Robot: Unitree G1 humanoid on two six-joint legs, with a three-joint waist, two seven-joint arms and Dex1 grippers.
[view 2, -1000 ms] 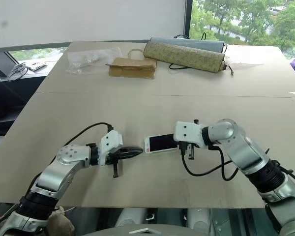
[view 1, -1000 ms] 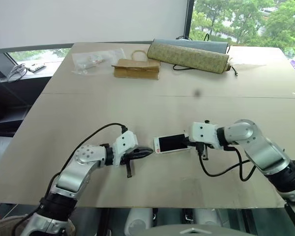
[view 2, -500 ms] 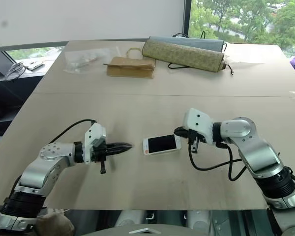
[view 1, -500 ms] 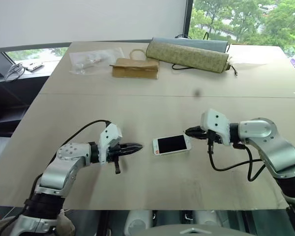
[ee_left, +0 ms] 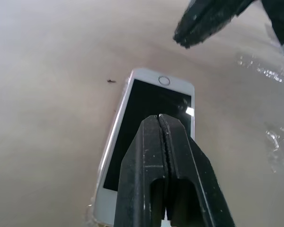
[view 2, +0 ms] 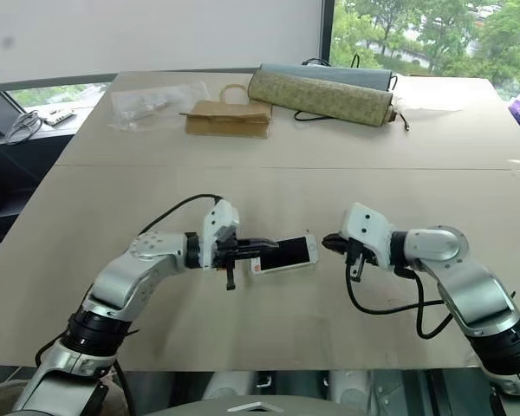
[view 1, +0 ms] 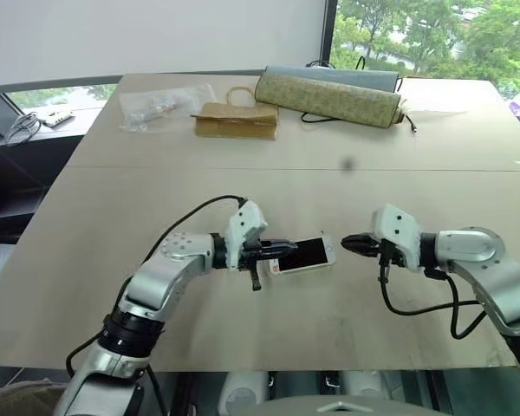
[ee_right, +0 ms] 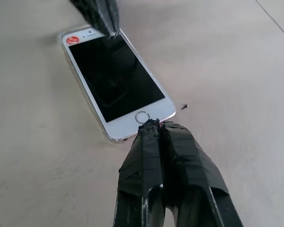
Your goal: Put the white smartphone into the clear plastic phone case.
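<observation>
Apparently stiff, light and slick, the white smartphone [view 1: 303, 256] lies mid-frame, best pinched by its long edges; both the left tool [view 1: 282, 250] and the right tool [view 1: 350, 243] are closed, empty.

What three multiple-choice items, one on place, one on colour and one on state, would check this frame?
1. Where does the phone lie?
A. on the table between both grippers
B. on the paper bag
C. beside the rolled mat

2. What colour is the phone's screen?
A. white
B. black
C. blue

3. How do the left gripper and right gripper stand?
A. both open
B. left open
C. both shut

Key: 1 A, the phone lies flat between the two fingertips in the head views. 2 B, both wrist views show a dark screen in a white frame. 3 C, each wrist view shows the fingers pressed together.
</observation>
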